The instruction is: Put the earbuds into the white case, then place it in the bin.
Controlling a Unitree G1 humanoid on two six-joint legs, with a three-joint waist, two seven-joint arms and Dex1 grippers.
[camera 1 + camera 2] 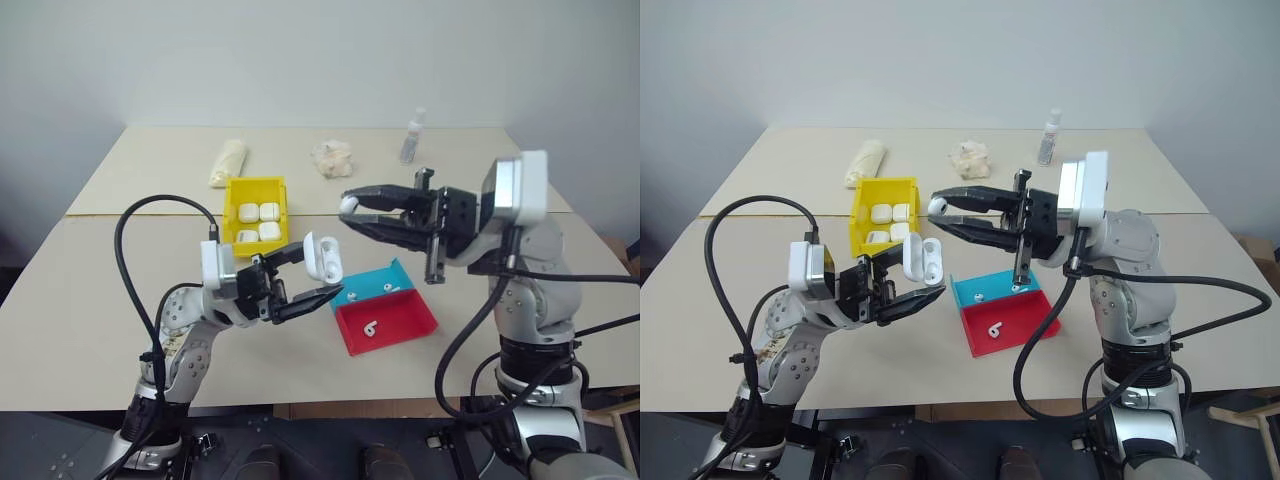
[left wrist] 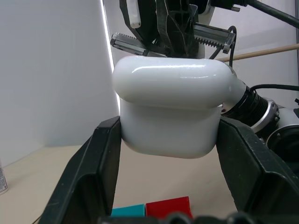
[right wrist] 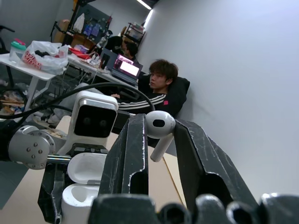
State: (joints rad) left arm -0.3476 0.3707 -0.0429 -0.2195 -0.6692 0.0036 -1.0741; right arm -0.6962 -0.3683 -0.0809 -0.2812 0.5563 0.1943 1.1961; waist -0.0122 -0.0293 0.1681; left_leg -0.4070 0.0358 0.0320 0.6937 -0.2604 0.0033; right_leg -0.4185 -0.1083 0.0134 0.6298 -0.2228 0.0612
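1. The left gripper (image 1: pixel 305 275) is clamped on the white case (image 1: pixel 324 257), held in the air above the table (image 1: pixel 120 290) with its lid swung open.
2. The right gripper (image 1: pixel 347 212) pinches one earbud (image 1: pixel 347 205) at its fingertips, raised near the case and pointing toward it.
3. Three more earbuds lie in the red-and-blue tray (image 1: pixel 405 325), two in the blue half and one in the red.
4. The yellow bin (image 1: pixel 254 190), behind the case, holds four closed cases.

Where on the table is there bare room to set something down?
Free: the wide beige tabletop left of the bright yellow plastic bin, and the near right corner. Crowded: the middle, between the bin and the shallow red-and-blue tray.
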